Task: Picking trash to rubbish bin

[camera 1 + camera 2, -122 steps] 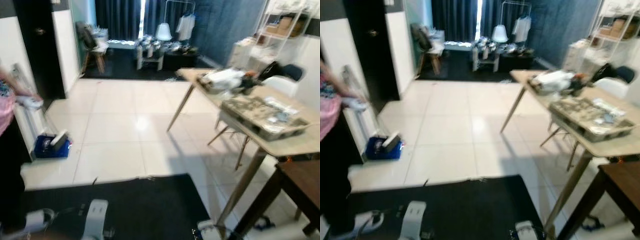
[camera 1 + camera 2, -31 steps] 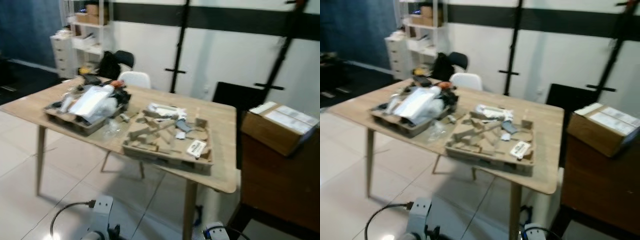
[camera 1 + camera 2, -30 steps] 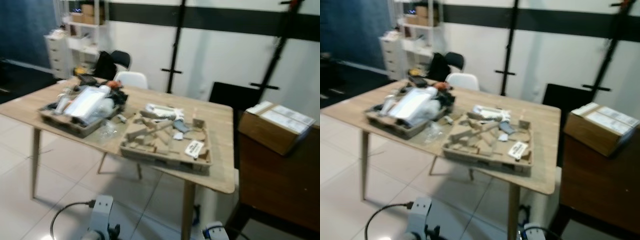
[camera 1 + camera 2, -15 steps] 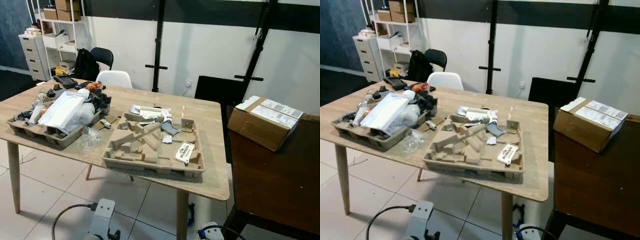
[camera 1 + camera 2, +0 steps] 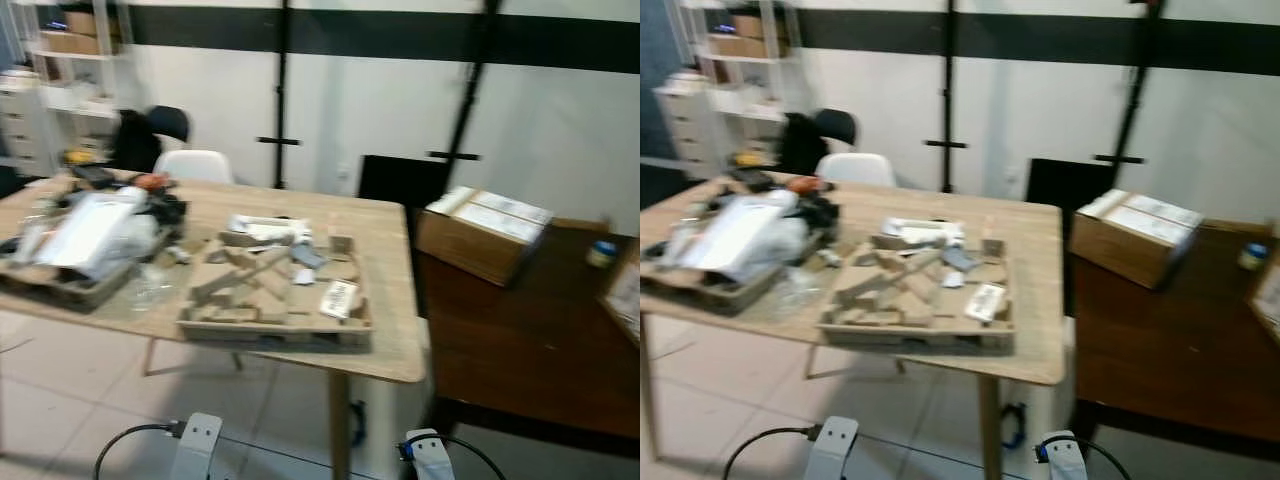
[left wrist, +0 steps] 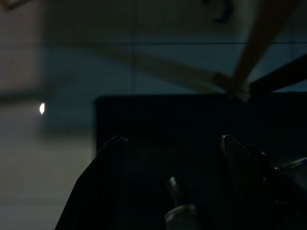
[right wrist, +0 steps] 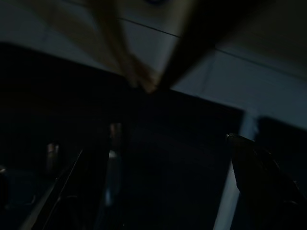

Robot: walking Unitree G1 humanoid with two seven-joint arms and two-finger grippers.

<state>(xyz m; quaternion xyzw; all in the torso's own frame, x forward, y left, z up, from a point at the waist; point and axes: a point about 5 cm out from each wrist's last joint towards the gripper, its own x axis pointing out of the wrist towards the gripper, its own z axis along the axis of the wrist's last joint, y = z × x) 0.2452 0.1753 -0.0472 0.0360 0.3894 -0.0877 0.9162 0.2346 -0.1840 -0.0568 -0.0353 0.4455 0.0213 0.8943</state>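
A shallow cardboard-pulp tray (image 5: pixel 271 325) heaped with paper and cardboard scraps (image 5: pixel 262 272) sits at the near table edge.

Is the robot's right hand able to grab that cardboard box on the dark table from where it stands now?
Probably not yet. The right hand hangs well above the floor with its fingers apart, and the cardboard box sits well back on the dark table.
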